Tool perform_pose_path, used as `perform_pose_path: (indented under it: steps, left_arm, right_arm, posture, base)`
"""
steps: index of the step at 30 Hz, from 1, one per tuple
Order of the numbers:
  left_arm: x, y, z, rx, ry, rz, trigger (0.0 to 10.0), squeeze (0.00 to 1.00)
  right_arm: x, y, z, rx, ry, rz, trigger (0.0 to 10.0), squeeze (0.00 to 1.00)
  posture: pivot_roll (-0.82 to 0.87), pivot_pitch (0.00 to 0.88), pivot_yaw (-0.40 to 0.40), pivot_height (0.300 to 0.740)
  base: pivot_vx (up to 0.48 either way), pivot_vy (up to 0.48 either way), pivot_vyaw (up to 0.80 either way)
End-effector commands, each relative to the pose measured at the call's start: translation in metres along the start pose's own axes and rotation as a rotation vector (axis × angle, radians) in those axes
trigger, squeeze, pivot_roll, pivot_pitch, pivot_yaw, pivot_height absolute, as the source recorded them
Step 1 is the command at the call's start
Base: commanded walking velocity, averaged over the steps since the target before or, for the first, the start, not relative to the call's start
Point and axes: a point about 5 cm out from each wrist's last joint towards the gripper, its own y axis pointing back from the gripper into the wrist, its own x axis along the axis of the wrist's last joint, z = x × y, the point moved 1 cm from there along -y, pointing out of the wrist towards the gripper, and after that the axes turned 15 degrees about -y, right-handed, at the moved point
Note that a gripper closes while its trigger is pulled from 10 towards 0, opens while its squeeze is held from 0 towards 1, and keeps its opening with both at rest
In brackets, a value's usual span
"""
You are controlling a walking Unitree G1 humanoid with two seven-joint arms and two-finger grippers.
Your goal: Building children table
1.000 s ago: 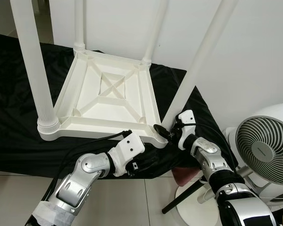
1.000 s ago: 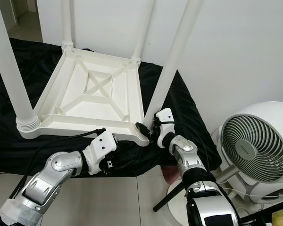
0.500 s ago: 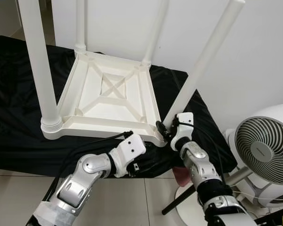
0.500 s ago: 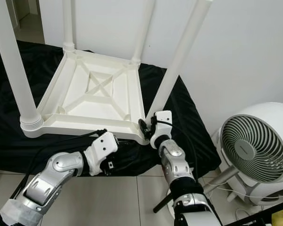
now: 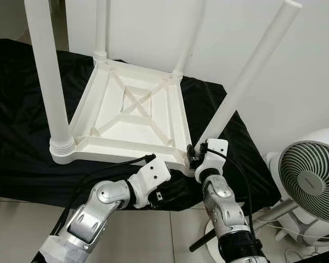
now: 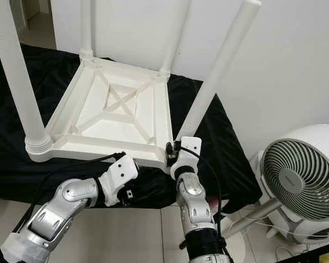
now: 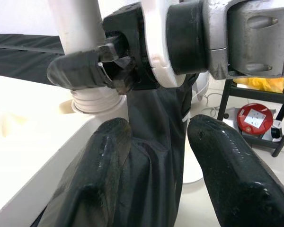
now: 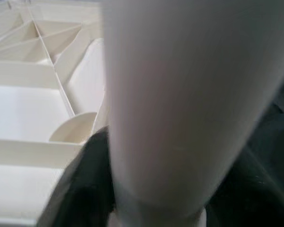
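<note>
Right gripper [image 5: 193, 157] clasping table leg [image 5: 247, 79], tabletop [image 5: 132, 118] upturned

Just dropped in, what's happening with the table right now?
A white plastic children's table lies upside down on a black cloth. The right gripper is closed around the base of the near-right white leg at its corner socket. The left gripper sits open below the table's near edge, holding nothing.

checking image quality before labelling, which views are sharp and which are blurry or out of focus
Left and right eye views: evenly lit, sharp on the upturned table and black cloth. Left wrist view: the open left gripper looms large with glossy highlights on its fingers; the background is soft. Right wrist view: the table leg sits too close, badly out of focus, with the right gripper clamped on it.
</note>
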Motion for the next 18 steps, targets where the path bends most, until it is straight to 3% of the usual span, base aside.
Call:
perform_pose_path:
  steps: [1,5,6,7,13,18]
  left_arm:
    - [0.003,-0.004,0.004,-0.019,0.0,0.012,10.0,0.0]
    - [0.003,-0.004,0.004,-0.017,-0.002,0.011,10.0,0.0]
    - [0.002,-0.004,0.004,-0.017,-0.001,0.011,10.0,0.0]
    - [0.003,-0.004,0.004,-0.017,0.0,0.011,10.0,0.0]
    - [0.003,-0.004,0.003,-0.017,0.0,0.011,10.0,0.0]
    - [0.003,-0.003,0.002,-0.015,-0.002,0.01,10.0,0.0]
  right_arm:
    - [-0.005,0.004,0.018,-0.041,-0.003,-0.023,10.0,1.0]
    - [0.001,0.002,0.018,0.038,-0.021,-0.033,10.0,1.0]
    - [0.001,0.002,0.018,0.079,-0.029,-0.058,10.0,0.95]
    - [0.003,0.001,0.019,0.138,-0.025,-0.065,10.0,0.0]
    - [0.007,-0.002,0.023,0.355,0.086,-0.123,10.0,0.0]
    - [0.009,-0.005,0.024,0.442,0.133,-0.149,10.0,0.0]
  posture:
    - [0.12,0.0,-0.209,0.74]
    - [0.12,0.0,-0.21,0.74]
    - [0.12,0.0,-0.21,0.74]
    - [0.12,0.0,-0.21,0.74]
    - [0.12,0.0,-0.203,0.74]
    - [0.12,0.0,-0.2,0.74]
  base:
    - [0.0,0.0,0.0]
    - [0.0,0.0,0.0]
    - [0.0,0.0,0.0]
    - [0.0,0.0,0.0]
    - [0.0,0.0,0.0]
    - [0.0,0.0,0.0]
